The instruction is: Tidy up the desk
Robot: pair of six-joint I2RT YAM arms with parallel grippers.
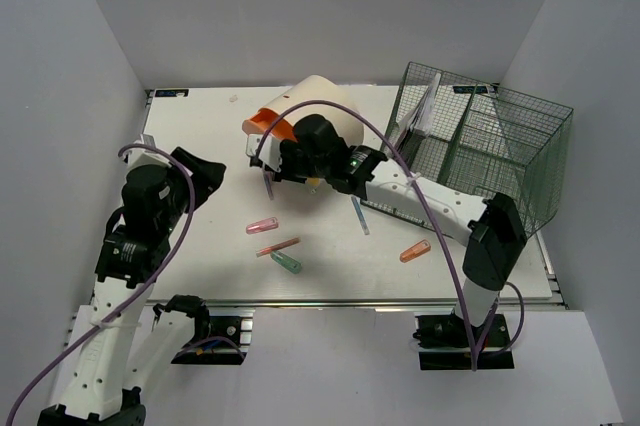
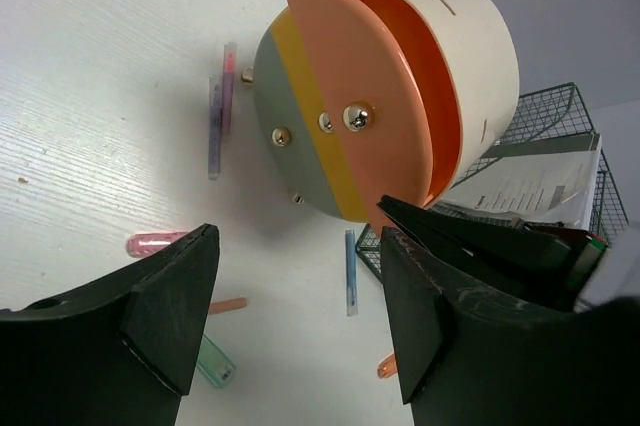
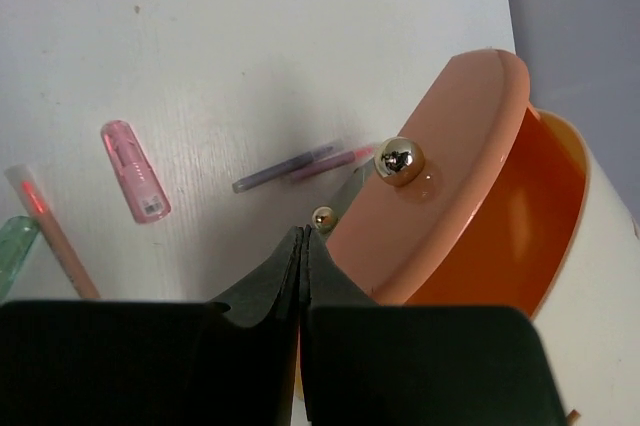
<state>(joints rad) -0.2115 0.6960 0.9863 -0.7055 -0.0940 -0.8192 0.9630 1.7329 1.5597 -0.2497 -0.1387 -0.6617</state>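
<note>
- White desk [image 1: 200, 136] filled a grey-walled cell: rigid, fixed, not something to lift.
- On it lay a pink pen [image 1: 262, 226] among other pens, likely light and slippery, best pinched mid-barrel.
- Cream container [image 1: 330, 106] lay on its side mid-desk, likely to roll.
- Left claw [image 2: 295, 236] stood open and empty.
- Right claw [image 3: 303, 236] was closed against the container's lid.

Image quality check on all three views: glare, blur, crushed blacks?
Top external: even, sharp, soft shadows on the desk. Left wrist: glints on the metal knobs; left gripper nearly black, detail lost. Right wrist: glare spot on the gold knob; pens behind it look slightly soft.
</note>
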